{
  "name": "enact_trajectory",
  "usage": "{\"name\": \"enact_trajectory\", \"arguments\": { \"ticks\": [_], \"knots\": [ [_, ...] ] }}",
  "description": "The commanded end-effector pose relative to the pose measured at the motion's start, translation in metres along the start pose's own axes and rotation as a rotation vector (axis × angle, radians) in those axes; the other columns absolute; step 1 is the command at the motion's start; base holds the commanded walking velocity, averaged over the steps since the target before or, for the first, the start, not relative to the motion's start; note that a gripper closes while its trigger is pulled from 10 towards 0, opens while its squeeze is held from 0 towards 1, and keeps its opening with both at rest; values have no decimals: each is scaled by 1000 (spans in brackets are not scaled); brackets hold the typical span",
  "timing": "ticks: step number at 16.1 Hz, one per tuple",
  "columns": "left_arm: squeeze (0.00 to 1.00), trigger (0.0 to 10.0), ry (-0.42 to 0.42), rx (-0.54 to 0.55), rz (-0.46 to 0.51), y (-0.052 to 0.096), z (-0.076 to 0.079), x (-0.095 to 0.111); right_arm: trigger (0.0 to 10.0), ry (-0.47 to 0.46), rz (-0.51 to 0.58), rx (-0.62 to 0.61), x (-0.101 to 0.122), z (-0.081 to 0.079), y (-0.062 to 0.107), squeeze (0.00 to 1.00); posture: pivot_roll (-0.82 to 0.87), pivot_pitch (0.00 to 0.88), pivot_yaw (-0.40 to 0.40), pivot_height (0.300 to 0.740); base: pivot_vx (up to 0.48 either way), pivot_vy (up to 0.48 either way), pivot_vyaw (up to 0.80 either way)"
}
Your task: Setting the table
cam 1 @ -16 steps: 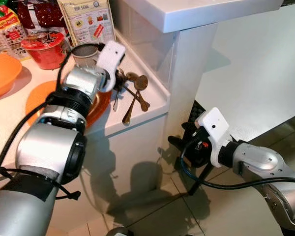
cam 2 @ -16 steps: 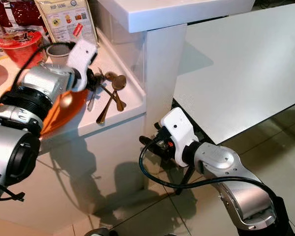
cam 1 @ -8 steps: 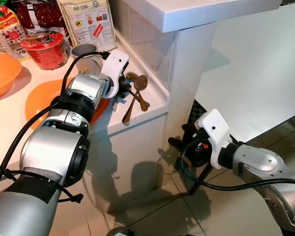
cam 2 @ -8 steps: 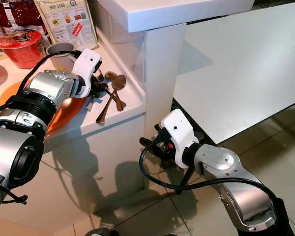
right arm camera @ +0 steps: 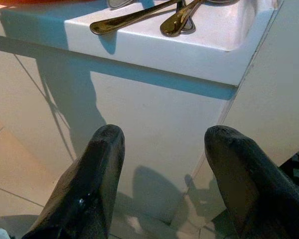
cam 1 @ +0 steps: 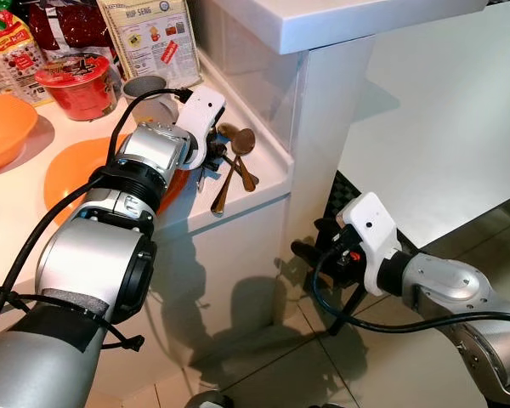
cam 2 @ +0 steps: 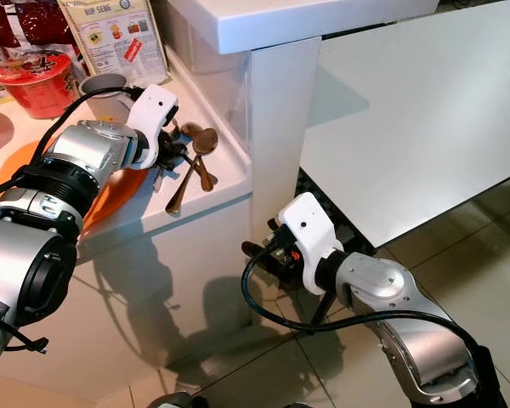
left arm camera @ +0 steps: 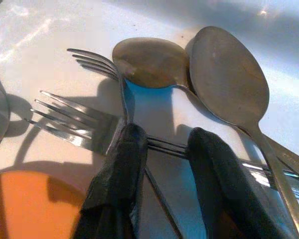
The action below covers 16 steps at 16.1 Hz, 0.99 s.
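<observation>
Since the earlier frame, left gripper (left arm camera: 164,149) lowered onto the cutlery pile (cam 1: 229,166) at counter edge; fingers parted, straddling a fork (left arm camera: 77,124) handle, apparently ungrasped. Close squarely, lift straight. Right gripper (right arm camera: 164,149) parted, idle.

the two polished brass-toned metal spoons (left arm camera: 229,79) and bright steel forks (left arm camera: 74,122) gleamed on a smooth glossy white counter (cam 1: 263,166). the flat orange plastic plate (cam 1: 68,170) looked glossy; the left gripper's black fingers (left arm camera: 119,174) looked matt and rubbery.
</observation>
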<state>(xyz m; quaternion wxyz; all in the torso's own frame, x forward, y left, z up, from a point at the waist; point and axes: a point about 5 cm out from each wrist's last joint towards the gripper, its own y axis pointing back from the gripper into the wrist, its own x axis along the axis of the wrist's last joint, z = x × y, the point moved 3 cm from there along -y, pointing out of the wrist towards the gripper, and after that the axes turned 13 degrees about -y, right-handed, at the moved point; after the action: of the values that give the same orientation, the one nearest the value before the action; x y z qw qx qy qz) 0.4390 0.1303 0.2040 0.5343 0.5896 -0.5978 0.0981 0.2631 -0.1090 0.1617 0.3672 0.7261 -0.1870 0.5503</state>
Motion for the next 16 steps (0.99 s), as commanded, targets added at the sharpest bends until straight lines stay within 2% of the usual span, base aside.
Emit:
{"name": "enact_trajectory", "arguments": {
  "ticks": [1, 9, 14, 16],
  "knots": [
    [0, 0, -24, -3, -32, -2, 3, -8, 10000, 6, 0, 12, 1, -5, 0, 0, -22, 85, 69, 740, 0, 0, 0],
    [0, 0, -106, 40, -63, -4, 1, -14, 10000, 11, 0, 11, 1, -5, 0, 0, -22, 84, 71, 740, 0, 0, 0],
    [0, 0, -98, 46, -55, -4, 0, -13, 10000, 13, -6, 6, -1, -4, -1, 0, -22, 75, 75, 740, 0, 0, 0],
    [0, 0, -62, 53, -34, -4, 0, -10, 10000, 15, -4, 2, 0, -2, -1, 0, -24, 65, 77, 740, 0, 0, 0]
  ]
}}
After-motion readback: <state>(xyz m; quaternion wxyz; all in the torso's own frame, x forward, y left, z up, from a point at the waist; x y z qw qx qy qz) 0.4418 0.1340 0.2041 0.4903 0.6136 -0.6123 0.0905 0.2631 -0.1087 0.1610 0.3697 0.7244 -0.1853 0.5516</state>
